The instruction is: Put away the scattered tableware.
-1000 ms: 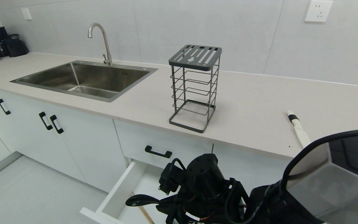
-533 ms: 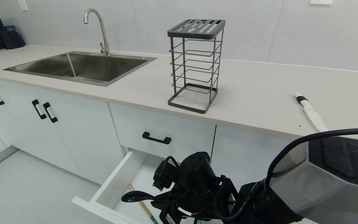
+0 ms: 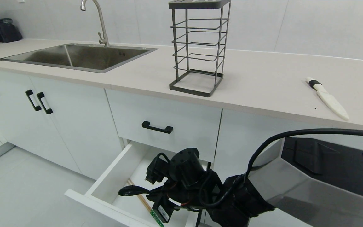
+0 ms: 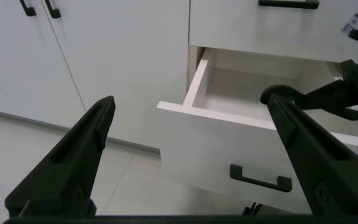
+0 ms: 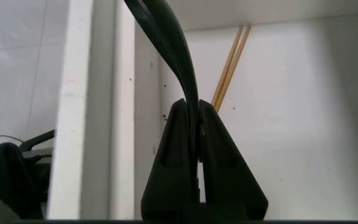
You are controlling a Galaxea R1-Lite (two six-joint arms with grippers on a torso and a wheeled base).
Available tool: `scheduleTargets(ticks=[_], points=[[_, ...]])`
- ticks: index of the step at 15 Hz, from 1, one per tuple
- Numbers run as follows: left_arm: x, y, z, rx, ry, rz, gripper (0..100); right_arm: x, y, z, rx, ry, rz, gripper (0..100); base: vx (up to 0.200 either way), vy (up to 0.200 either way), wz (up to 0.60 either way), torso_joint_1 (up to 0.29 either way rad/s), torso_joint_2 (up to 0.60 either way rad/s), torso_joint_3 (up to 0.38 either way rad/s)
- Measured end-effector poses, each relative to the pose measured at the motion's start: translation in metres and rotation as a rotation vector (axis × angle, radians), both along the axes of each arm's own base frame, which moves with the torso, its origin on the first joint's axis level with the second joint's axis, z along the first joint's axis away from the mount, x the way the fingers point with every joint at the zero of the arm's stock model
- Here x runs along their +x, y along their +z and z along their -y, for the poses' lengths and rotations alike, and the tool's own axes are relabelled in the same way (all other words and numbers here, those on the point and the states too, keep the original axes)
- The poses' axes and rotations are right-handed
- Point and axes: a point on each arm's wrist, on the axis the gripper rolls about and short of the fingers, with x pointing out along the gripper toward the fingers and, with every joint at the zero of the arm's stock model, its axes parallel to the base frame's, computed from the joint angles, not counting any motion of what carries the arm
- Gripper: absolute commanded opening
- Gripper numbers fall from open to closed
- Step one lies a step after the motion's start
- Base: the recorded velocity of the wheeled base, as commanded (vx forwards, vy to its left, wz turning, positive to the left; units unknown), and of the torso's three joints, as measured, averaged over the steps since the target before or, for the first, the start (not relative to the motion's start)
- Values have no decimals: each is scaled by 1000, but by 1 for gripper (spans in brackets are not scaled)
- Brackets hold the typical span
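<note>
My right gripper (image 3: 161, 193) is shut on the handle of a black spoon (image 3: 130, 190), held over the open white drawer (image 3: 106, 181) below the counter. In the right wrist view the gripper (image 5: 197, 121) pinches the spoon handle (image 5: 166, 37) above the drawer floor (image 5: 303, 124), where a pair of wooden chopsticks (image 5: 232, 62) lies. My left gripper (image 4: 191, 155) is open and holds nothing, out in front of the drawer (image 4: 191, 93), looking at the spoon (image 4: 284, 94). A white knife with a black band (image 3: 326, 97) lies on the counter at the right.
A dark wire rack (image 3: 197, 47) stands on the beige countertop (image 3: 263, 82). A steel sink (image 3: 74, 56) with a faucet (image 3: 95, 19) is at the left. A shut drawer with a black handle (image 3: 157, 127) sits above the open one. White cabinet doors (image 3: 58, 119) are at the left.
The head camera has dropped, so counter, rack and knife sit higher in the picture and more of the drawer shows. The right gripper stays shut on the spoon over the drawer.
</note>
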Motion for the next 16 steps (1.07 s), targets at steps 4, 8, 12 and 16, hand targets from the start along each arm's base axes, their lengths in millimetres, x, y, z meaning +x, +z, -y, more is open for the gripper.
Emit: scheduleTargets(ticks=[4,8,12,16], points=[[0,0,0,0,0,0,100,11,-8,-9,-16,-2,0,0,0,0,0,0,0,0],[0,0,0,0,0,0,100,24,-16,-16,-34,-20,-4,0,0,0,0,0,0,0],[0,0,0,1,0,0,100,30,-25,-20,-52,-37,-5,0,0,0,0,0,0,0],[0,0,0,1,0,0,100,33,-34,-22,-67,-60,6,0,0,0,0,0,0,0]])
